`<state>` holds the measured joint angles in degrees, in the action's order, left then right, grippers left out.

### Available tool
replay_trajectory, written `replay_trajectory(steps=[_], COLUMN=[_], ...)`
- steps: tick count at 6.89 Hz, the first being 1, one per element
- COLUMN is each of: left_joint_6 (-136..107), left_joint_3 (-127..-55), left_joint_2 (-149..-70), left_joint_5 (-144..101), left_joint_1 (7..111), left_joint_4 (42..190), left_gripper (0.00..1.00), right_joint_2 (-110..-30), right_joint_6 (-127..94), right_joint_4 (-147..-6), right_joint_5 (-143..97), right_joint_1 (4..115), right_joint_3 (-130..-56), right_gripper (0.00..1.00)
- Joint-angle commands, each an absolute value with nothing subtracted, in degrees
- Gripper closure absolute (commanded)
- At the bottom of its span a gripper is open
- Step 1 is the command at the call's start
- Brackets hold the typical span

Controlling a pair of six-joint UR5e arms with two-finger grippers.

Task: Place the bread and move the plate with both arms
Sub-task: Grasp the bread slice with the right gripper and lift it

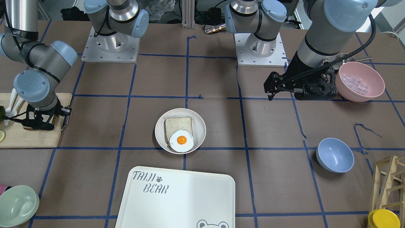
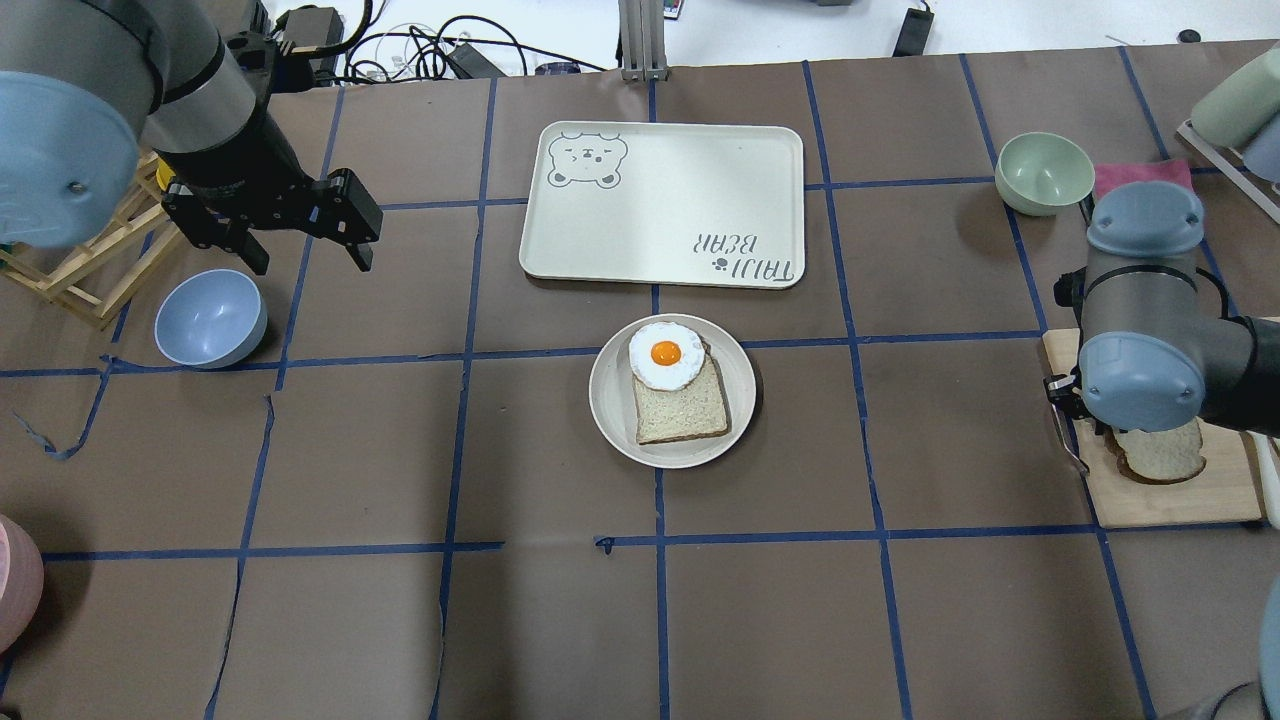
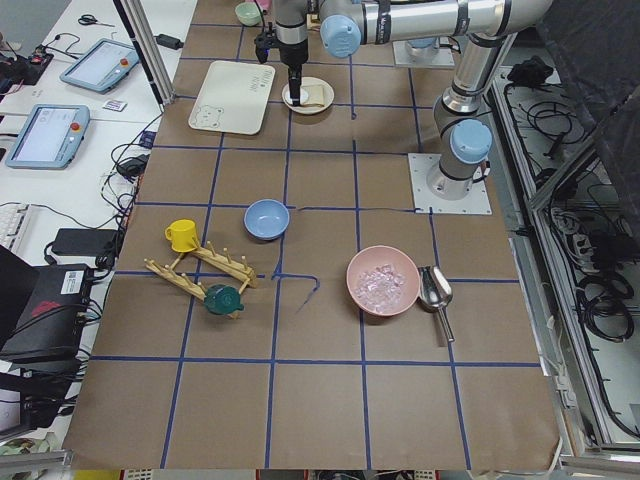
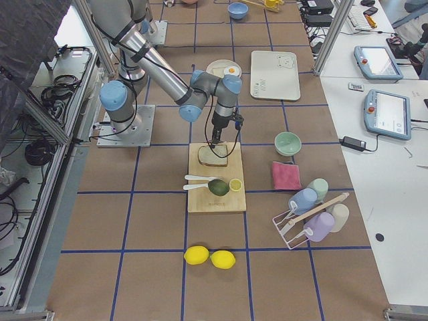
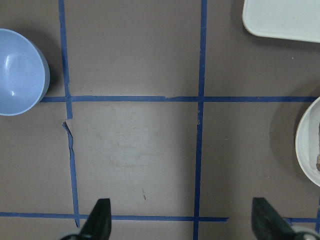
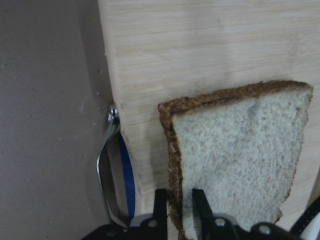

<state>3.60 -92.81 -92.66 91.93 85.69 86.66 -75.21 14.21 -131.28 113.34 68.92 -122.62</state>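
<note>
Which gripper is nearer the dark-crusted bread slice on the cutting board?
Right. The right gripper is closed on the bread at its edge; the left gripper hangs open far off, near the blue bowl.

The left arm point(image 1: 329, 34) and the right arm point(image 1: 34, 60) are silver-grey tubes with rounded light blue joint caps, each rising from a square pale metal base plate point(image 1: 95, 53) dotted with screw holes. Each ends in black two-finger hardware, the left gripper point(image 2: 310, 262) and the right gripper point(image 6: 180, 202). A black braided cable point(image 1: 374, 30) loops along the left arm's wrist.
</note>
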Motion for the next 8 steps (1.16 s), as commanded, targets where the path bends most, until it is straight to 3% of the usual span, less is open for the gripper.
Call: replay_trajectory(steps=[1,8], left_joint_6=[3.6,3.6], left_joint_3=[-92.81,-92.81], left_joint_2=[-92.64,-92.64], left_joint_5=[91.85,91.85], left_joint_1=[85.69,85.69], left_joint_4=[86.57,86.48], left_gripper=[0.0,0.0], right_joint_2=[-75.06,-86.11], right_joint_6=[14.06,13.8], right_joint_4=[-131.22,-123.08], right_joint_5=[113.29,115.58], right_joint_1=[68.91,69.87], right_joint_3=[-122.52,-118.76], right_gripper=[1.0,1.0])
